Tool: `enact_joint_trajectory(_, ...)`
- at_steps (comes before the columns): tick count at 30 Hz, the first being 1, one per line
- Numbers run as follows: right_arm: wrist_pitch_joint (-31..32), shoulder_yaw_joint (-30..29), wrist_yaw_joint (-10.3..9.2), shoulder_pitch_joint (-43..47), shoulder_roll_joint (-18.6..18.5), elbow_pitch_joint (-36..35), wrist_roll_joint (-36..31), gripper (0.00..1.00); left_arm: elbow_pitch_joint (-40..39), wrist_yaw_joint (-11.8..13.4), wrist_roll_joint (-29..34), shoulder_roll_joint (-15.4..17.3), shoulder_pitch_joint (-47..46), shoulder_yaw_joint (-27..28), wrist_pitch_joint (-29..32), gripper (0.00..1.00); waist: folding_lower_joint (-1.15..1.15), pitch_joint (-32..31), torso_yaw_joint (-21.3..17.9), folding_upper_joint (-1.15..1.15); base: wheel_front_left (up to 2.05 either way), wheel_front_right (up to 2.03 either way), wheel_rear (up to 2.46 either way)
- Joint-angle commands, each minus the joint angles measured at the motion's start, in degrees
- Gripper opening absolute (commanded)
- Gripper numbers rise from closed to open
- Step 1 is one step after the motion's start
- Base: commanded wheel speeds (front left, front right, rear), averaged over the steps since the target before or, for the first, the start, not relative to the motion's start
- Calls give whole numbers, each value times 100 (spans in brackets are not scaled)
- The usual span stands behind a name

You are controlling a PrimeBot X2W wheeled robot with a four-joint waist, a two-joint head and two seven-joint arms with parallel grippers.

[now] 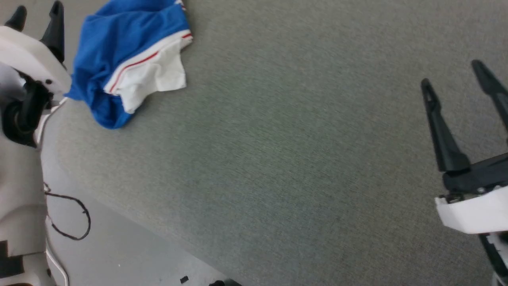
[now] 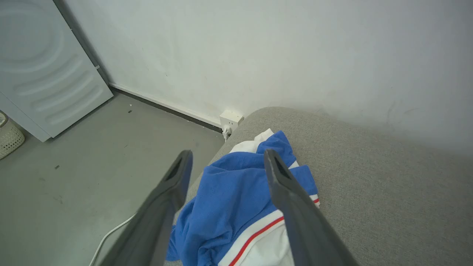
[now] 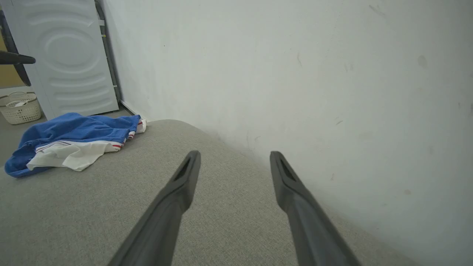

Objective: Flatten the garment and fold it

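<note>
Locating the crumpled blue-and-white jersey T-shirt [image 1: 115,43] just beyond our wide left jaws, far from the wide right jaws, we judge it limp and light: pinch the white sleeve hem [image 1: 158,81].

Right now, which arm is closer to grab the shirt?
Left, I'd say. The open left gripper sits right by the crumpled shirt and points at it. The right gripper, open too, is far across the grey table from it.

The blue garment [image 1: 123,51] lies crumpled, one white red-striped sleeve showing, at the grey surface's rounded corner.
</note>
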Motion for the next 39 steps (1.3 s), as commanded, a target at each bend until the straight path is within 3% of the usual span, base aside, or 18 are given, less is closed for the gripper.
enact_joint_trajectory(1, 28, -38, -11, -97, -34, -78, 16, 100, 88, -55, -22, 58, -97, -9, 24, 100, -1, 491, -399, 0, 0, 0, 0)
enact_joint_trajectory(13, 283, -296, -11, -195, -252, -471, 129, 100, 1453, -151, -310, 203, -137, 17, 331, 100, -1, 1054, -748, 0, 0, 0, 0)
enact_joint_trajectory(20, 360, -353, -11, -188, -251, -539, 200, 100, 1939, -78, -338, 164, -132, -105, 730, 100, -1, 1145, -868, 0, 0, 0, 0)
enact_joint_trajectory(21, 366, -364, -11, -177, -253, -544, 207, 100, 1973, -63, -320, 173, -123, -124, 733, 82, -1, 1151, -880, 0, 0, 0, 0)
enact_joint_trajectory(22, 369, -374, -11, -170, -255, -550, 214, 100, 1981, -64, -289, 196, -116, -148, 686, 0, -1, 1159, -892, 0, 0, 0, 0)
enact_joint_trajectory(33, 87, -387, -11, -206, -32, -321, 290, 100, 1837, 24, -317, 522, -339, -22, 442, 0, -1, 841, -973, 0, 0, 0, 0)
enact_joint_trajectory(39, -304, -348, -11, -156, 271, 45, 322, 100, 1401, 291, -384, 815, -492, 291, 165, 0, -1, 321, -1129, 0, 0, 0, 0)
